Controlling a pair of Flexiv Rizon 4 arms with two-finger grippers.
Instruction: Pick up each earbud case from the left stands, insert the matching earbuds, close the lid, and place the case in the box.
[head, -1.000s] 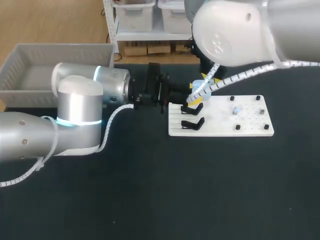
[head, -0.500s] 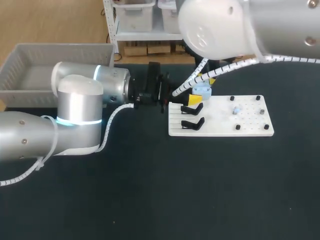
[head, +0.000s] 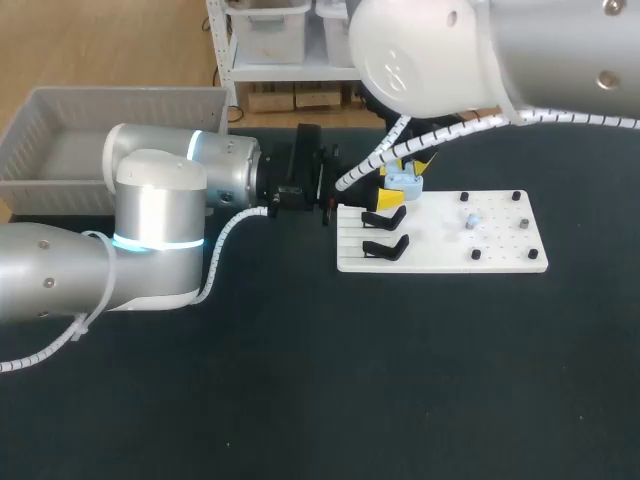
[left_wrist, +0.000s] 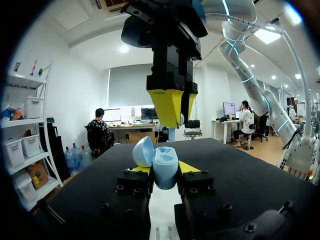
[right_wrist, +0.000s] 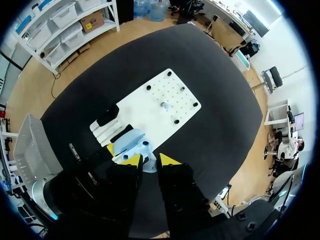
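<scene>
White right arm (head: 430, 50) covering less of case (head: 403, 183)

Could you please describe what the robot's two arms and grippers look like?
Both the left arm and right arm are rounded, silver-grey and white tubes; the left shows a glowing cyan ring. A white spiral-wrapped cable runs along each. The left gripper and right gripper are black blocks with bright yellow wedge tips.

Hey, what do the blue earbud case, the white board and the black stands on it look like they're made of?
The case looks like light blue plastic, smooth with a soft sheen, going by the even highlights on its open lid. The board is probably rigid white plastic, matte, with rows of small holes; painted metal can't be excluded. The stands are matte black, likely plastic.
</scene>
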